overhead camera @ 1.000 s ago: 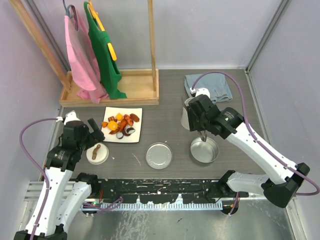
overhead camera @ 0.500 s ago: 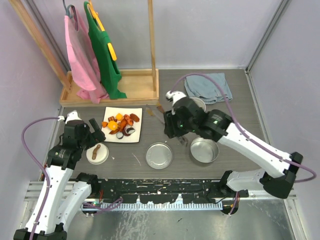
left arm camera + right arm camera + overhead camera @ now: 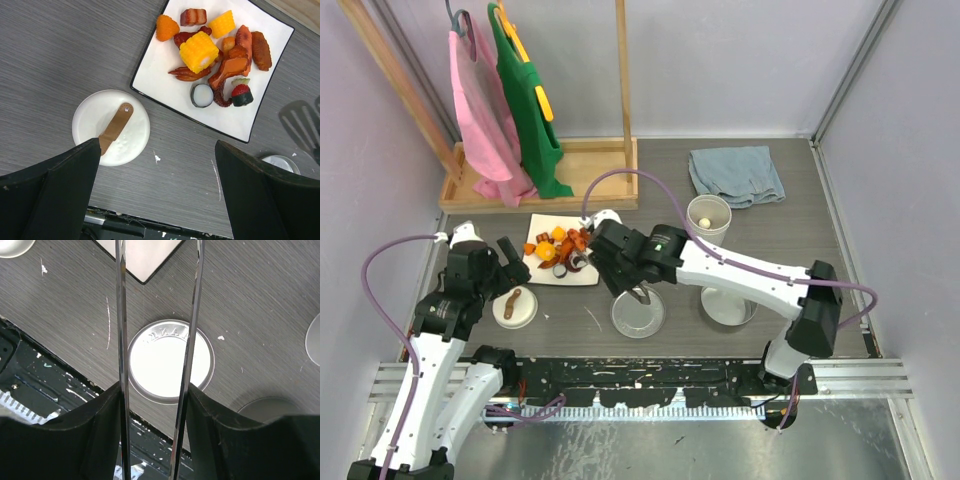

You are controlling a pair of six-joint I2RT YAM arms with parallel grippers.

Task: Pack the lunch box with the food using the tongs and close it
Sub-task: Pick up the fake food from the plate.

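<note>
**Food lies beyond the tong tips, to the left**

Your right gripper (image 3: 152, 405) is clamped part-way shut on the tongs (image 3: 121, 340), with one finger pressing each slim arm from outside. The two arms stand apart with nothing between them. They run straight ahead of the fingers, crossing over the flat steel lid (image 3: 170, 360) and pointing at the near corner of the white plate (image 3: 150, 80).

The food (image 3: 200, 50) is heaped on that plate, so it lies along the tongs' long axis, farther from the bases and to the left. The wrist view cuts the tips off at its upper edge, so you can't judge from it how near they are to the first piece. The slotted paddle at the right edge of the left wrist view is probably one of them.

Your left gripper (image 3: 157, 195) is spread wide and empty. It hovers over the white lid (image 3: 111, 127) just beside the plate. It is the nearer arm, but it has no tool. The steel tin (image 3: 728, 300) sits to the right, under the right arm.
</note>
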